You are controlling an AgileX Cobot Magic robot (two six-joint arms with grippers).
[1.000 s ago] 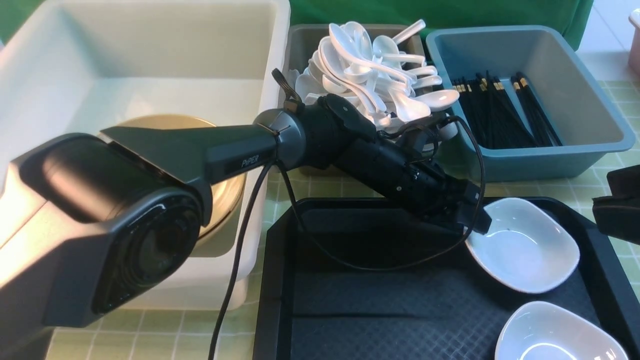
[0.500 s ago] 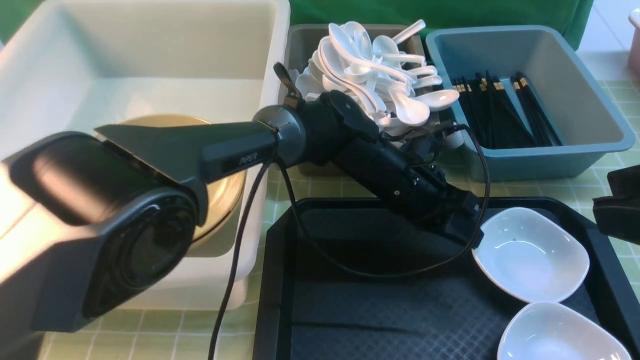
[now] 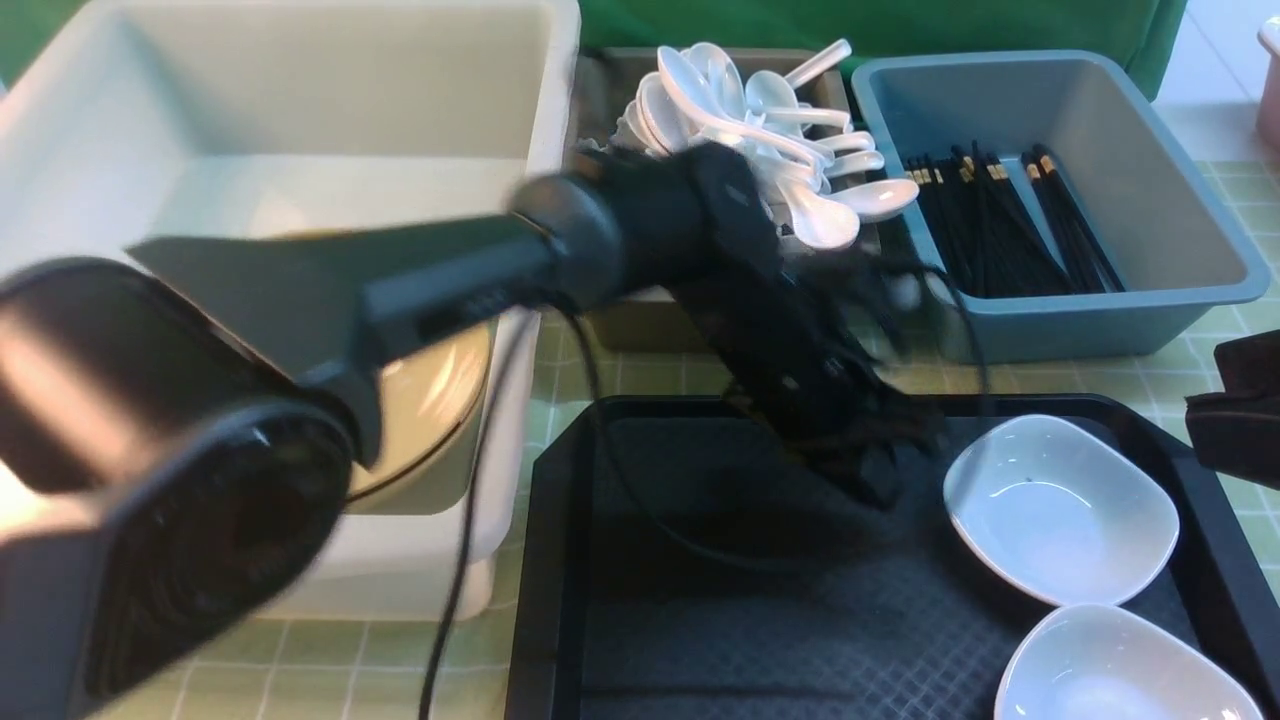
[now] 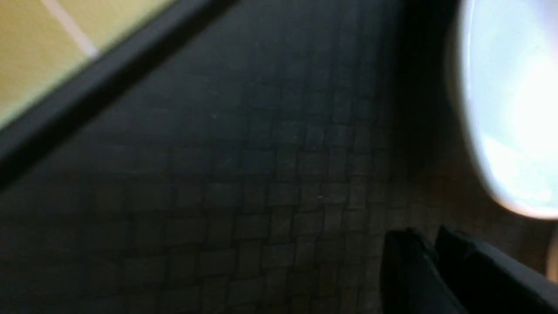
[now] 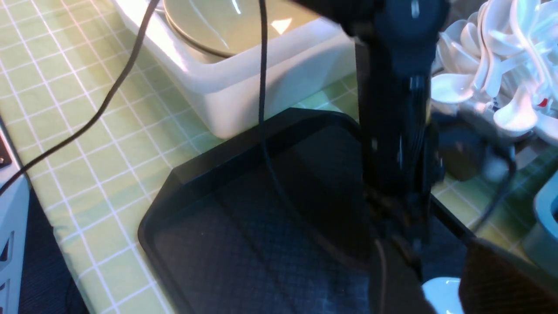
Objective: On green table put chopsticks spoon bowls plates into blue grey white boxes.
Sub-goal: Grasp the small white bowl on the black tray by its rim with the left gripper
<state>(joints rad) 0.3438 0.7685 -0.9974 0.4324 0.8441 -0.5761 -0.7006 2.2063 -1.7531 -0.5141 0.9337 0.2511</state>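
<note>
Plates, two, sit side by side on black tray on desk; left pincer, blurred, just beside the farther one, tips nearly together, empty; right pincer parted, empty; judged step: picking a plate, next move needs wider jaws astride its rim.

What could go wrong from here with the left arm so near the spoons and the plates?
The spoons are heaped above the rim of the grey box, right beside the left arm; a swing might knock some out. The two plates lie close together on the black tray, so the left hand could shove one into the other.
</note>
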